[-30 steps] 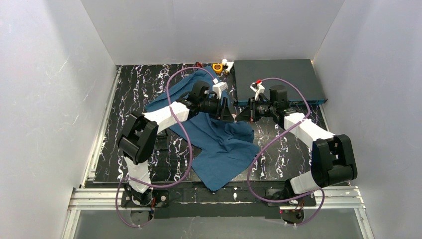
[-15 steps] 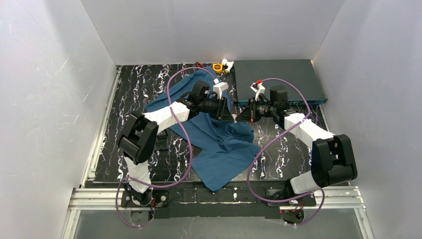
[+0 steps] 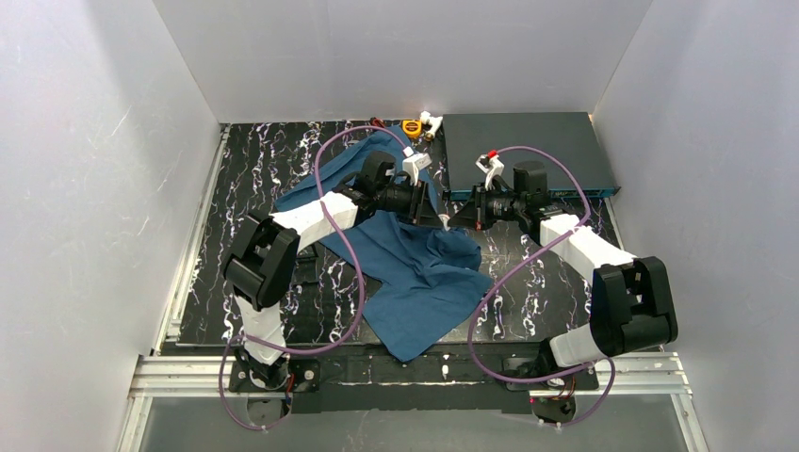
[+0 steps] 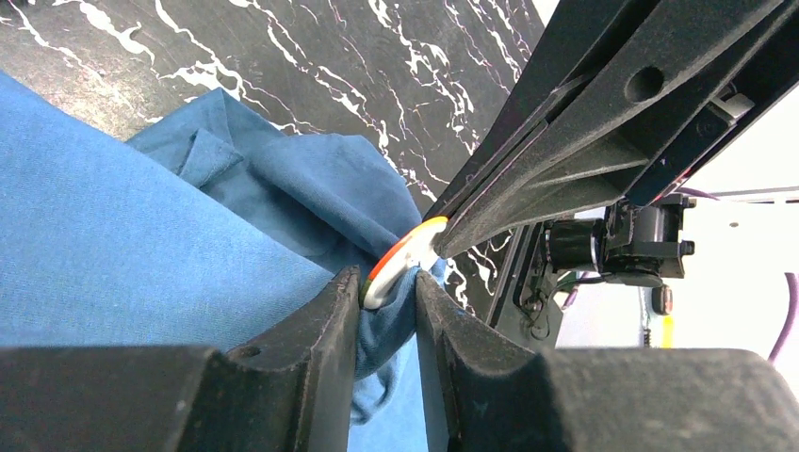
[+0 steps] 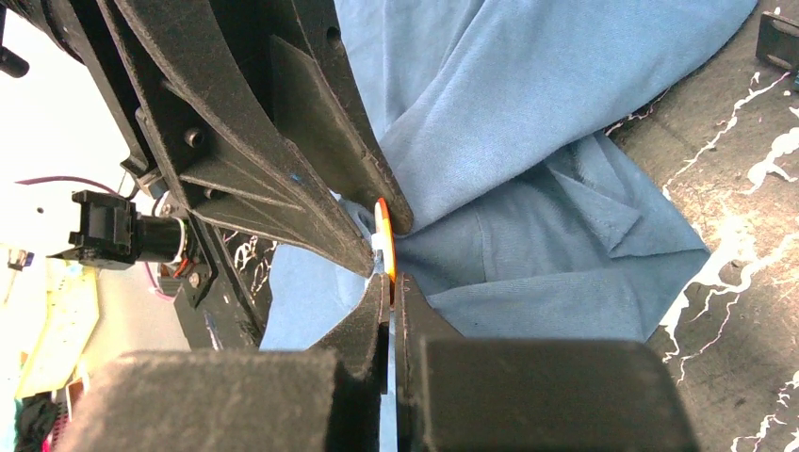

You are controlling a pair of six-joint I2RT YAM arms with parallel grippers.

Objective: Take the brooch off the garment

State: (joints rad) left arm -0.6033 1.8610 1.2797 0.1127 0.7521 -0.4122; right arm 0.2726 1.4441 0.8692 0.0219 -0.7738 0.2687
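The garment (image 3: 415,273) is a dark teal-blue T-shirt crumpled on the black marbled table. The brooch (image 4: 405,259) is a small round disc, white with an orange rim, pinned on a raised fold of the cloth. My left gripper (image 4: 388,292) is shut on that fold of the garment (image 4: 141,254), just under the brooch and touching it. My right gripper (image 5: 390,292) is shut on the edge of the brooch (image 5: 383,231). In the top view the two grippers meet tip to tip, the left gripper (image 3: 433,218) and the right gripper (image 3: 454,220), with the brooch (image 3: 443,227) between them.
A flat dark grey box (image 3: 528,151) lies at the back right, close behind the right arm. A small yellow-orange object (image 3: 412,125) and white bits sit at the back wall. White walls close in three sides. Purple cables loop over both arms.
My right gripper has stayed shut and still, close to the left gripper's tips. The brooch now shows as a pale spot between them. The garment has barely shifted.
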